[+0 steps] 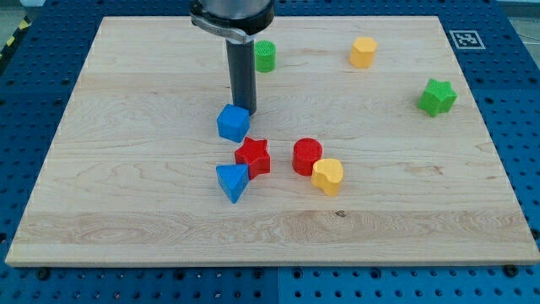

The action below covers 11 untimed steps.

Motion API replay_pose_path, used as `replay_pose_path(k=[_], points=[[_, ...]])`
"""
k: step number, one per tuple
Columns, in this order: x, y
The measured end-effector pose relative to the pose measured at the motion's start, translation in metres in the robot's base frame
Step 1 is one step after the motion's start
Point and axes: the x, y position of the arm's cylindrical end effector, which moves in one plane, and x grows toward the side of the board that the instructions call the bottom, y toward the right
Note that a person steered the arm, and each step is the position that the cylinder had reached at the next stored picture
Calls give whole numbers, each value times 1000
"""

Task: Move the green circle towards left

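The green circle [265, 56] stands near the view's top, just right of my rod and partly hidden by it. My tip [245, 111] rests on the board below and a little left of the green circle, touching or almost touching the top of the blue cube [233, 123]. The rod rises straight up out of the view's top.
A red star [253, 156], a blue triangle [232, 181], a red cylinder [307, 156] and a yellow heart [327, 176] cluster in the middle. A yellow hexagon [363, 52] is at the top right. A green star [437, 97] is at the right. The wooden board [126, 211] ends near all sides.
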Motion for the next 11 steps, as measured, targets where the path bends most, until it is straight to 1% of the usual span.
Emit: replay_pose_path(k=[1,2,3,4,5,6,7,8,9,10,11], points=[[12,2],[2,2],[-42,5],[-75,61],[-97,96],[-123,87],[-126,46],[-86,-4],[-41,-35],[-57,-40],[-111,-40]])
